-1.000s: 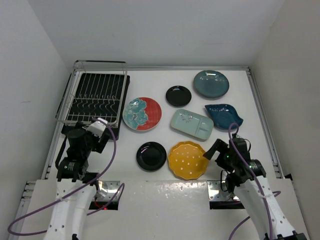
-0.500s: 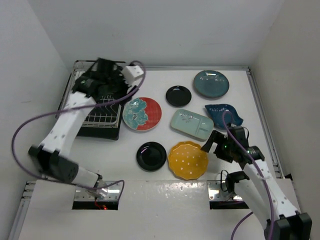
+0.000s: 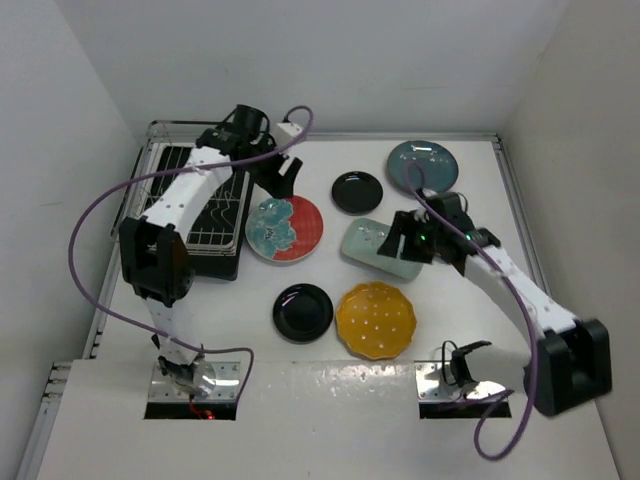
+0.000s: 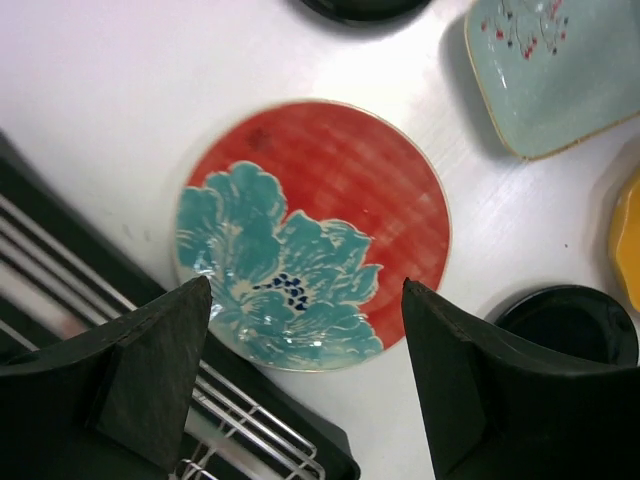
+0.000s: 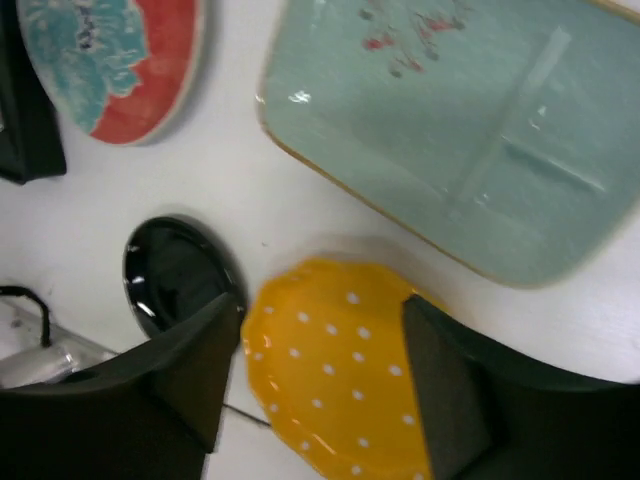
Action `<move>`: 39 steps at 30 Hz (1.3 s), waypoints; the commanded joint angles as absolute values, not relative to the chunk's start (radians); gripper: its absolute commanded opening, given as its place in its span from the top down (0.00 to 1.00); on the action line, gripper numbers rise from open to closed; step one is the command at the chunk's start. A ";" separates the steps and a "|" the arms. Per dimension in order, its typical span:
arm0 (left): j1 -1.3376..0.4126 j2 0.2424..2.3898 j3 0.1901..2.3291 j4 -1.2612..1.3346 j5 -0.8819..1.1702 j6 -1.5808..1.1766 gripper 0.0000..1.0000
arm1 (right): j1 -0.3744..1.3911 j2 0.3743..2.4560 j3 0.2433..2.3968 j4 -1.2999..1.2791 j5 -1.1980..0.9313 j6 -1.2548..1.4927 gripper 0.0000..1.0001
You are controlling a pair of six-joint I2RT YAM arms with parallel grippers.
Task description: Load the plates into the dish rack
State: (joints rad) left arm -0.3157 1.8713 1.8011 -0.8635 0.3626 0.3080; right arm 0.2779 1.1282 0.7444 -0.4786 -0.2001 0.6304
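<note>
Red with a teal flower, the round plate [image 4: 312, 235] lies flat on the table [image 3: 250, 290] beside the dish rack [image 3: 190, 195]; the left gripper [image 4: 305, 300] hangs over it, fingers [image 4: 150, 370] spread. The right gripper [image 5: 320, 320], also spread, hovers above the yellow dotted plate [image 5: 340, 390].

Seven plates [image 3: 285, 228] flat beside rack [image 3: 185, 205]

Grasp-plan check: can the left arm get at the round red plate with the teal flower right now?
Probably yes. The left gripper hangs open above the round red flower plate, with nothing on it. The black wire dish rack close beside one edge may crowd a finger.
</note>
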 commanded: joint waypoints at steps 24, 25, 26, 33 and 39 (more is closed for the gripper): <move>-0.092 1.686 1.781 -0.842 0.485 0.311 0.16 | 0.410 2.330 1.611 -0.210 -0.597 0.687 0.45; -0.092 1.695 1.781 -0.842 0.485 0.311 0.16 | 0.410 2.362 1.617 -0.207 -0.592 0.693 0.52; -0.092 1.695 1.781 -0.842 0.485 0.311 0.16 | 0.408 2.370 1.618 -0.201 -0.589 0.712 0.56; -0.092 1.686 1.769 -0.842 0.505 0.311 0.16 | 0.376 2.338 1.554 -0.131 -0.592 0.756 1.00; -0.101 1.695 1.724 -0.842 0.552 0.330 0.13 | 0.311 2.047 1.375 -0.028 -0.607 0.655 1.00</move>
